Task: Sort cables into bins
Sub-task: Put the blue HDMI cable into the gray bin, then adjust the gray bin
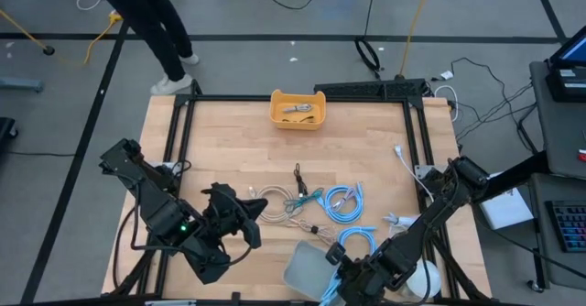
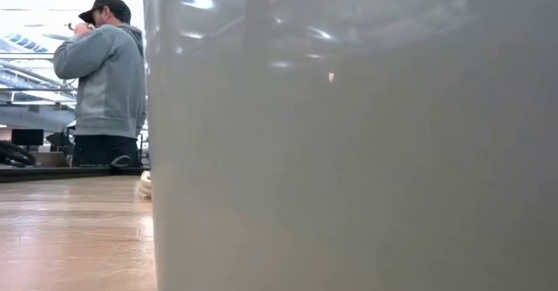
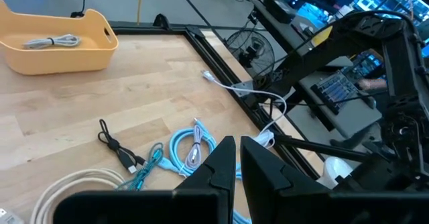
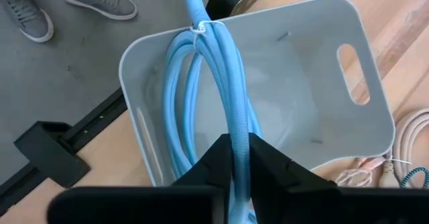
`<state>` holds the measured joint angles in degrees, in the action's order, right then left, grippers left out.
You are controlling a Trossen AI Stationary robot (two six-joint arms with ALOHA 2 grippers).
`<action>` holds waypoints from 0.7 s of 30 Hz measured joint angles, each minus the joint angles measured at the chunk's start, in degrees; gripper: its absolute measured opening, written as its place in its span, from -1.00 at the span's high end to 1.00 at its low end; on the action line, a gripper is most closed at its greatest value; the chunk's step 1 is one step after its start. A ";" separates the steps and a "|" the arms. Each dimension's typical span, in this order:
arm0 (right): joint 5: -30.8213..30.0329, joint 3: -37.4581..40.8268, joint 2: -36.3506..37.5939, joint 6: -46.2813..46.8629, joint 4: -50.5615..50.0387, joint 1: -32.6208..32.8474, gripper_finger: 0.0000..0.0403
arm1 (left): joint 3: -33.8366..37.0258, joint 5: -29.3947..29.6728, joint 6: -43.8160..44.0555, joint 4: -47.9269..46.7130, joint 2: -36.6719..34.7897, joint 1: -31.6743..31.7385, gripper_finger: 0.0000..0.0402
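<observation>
The wooden table [image 1: 238, 150] is carrying everything, and the pale grey bin [image 1: 307, 271] at its near edge serves as the landmark here. The orange-yellow bin [image 1: 298, 108] is sitting well away from it, at the far edge, with a small grey cable [image 3: 52, 41] lying inside.

The right gripper [image 4: 239, 158] is hovering directly over the grey bin [image 4: 295, 70], its fingers pinched nearly closed on a coiled light-blue cable [image 4: 208, 76] that is hanging down into the bin's interior. The left gripper [image 3: 238, 158] is waiting just beside the grey bin, fingers almost together and holding nothing.

Just beyond the grey bin, two more light-blue coils [image 1: 345, 201] are lying near a beige coil [image 1: 273, 202], with a thin black cable [image 1: 298, 177] and a teal cable [image 1: 308, 199] between them.
</observation>
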<state>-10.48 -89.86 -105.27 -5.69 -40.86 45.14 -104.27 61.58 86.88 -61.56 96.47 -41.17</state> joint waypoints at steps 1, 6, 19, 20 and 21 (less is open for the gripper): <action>-0.23 0.02 0.00 -0.24 0.55 -0.02 0.79 | 0.00 -0.21 0.07 0.02 0.00 0.04 0.87; -5.59 0.03 0.56 -2.44 4.51 0.00 0.52 | 0.00 -1.67 0.17 0.04 0.00 0.07 0.87; -12.02 0.04 5.04 -3.29 5.43 -0.39 0.22 | 2.06 -16.17 6.84 -1.99 -0.09 1.69 0.87; -13.16 0.04 6.04 -3.37 5.56 -0.41 0.23 | 3.86 -19.71 6.85 0.13 0.08 2.19 0.87; -14.26 0.04 7.22 -3.33 5.68 -0.41 0.24 | 5.94 -22.97 6.54 3.41 0.34 2.64 0.87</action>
<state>-24.75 -89.82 -98.06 -9.02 -35.18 44.73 -98.33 38.61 93.42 -58.15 96.81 -38.53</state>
